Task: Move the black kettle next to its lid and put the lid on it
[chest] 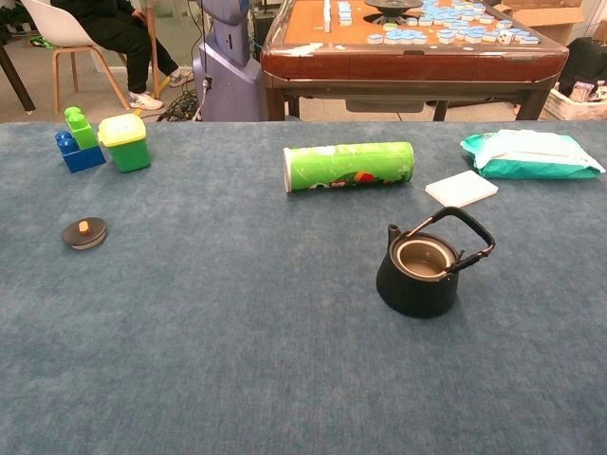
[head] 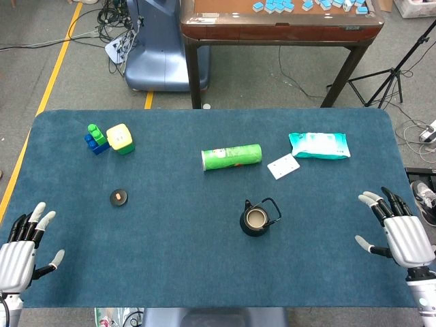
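Nothing done yet: the kettle stands uncovered, well right of its lid; left hand and right hand hover spread, holding nothing

Kettles: one black kettle, open at the top, on the blue table.
Lids: one small dark lid with an orange knob.
Cans: one green tube can, lying on its side.
Packets: one teal wipes packet.
White cards: one white card.
Toy blocks: one cluster of blue and green blocks; the number of pieces cannot be told.
Containers: one small green box with a yellow lid.
Hands: two, the left hand and the right hand.
Further tables: one brown table carrying many blue tiles, too many and too small to count.
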You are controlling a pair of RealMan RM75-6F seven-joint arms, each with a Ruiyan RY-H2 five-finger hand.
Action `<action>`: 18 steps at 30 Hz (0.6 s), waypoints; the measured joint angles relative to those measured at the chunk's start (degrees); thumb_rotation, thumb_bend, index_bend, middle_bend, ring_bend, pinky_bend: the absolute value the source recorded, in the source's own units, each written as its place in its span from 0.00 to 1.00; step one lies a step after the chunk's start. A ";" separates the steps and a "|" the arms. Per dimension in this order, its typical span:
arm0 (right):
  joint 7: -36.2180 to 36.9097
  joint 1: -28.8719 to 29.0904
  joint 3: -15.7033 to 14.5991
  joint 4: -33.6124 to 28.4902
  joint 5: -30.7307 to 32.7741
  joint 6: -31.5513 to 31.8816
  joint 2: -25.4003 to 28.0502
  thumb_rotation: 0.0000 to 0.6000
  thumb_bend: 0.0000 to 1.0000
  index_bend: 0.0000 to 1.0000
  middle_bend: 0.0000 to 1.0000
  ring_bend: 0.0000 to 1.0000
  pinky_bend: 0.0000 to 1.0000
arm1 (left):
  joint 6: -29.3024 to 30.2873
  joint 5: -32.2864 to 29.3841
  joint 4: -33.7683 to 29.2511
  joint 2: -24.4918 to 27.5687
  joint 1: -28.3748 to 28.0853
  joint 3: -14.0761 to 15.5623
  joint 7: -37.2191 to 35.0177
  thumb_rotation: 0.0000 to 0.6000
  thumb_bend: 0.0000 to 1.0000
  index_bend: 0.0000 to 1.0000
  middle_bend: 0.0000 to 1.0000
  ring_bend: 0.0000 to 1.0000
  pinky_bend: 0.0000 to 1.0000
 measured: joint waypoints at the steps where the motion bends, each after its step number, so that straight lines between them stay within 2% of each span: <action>1: -0.05 0.02 0.00 -0.06 0.01 -0.05 0.03 1.00 0.20 0.19 0.20 0.03 0.10 | 0.00 0.00 0.00 -0.02 0.00 0.00 0.03 1.00 0.29 0.12 0.00 0.00 0.00; 12: -1.53 1.37 0.01 -0.58 -0.39 -2.11 0.19 1.00 0.20 0.19 0.20 0.03 0.10 | 0.06 -0.19 0.47 -0.21 0.16 0.02 -0.54 1.00 0.29 0.12 0.00 0.00 0.00; 18: -5.64 4.05 0.60 -1.16 -0.32 -5.78 -0.21 1.00 0.20 0.19 0.20 0.03 0.10 | 0.17 -0.21 1.01 -0.16 0.35 0.10 -1.29 1.00 0.29 0.12 0.00 0.00 0.00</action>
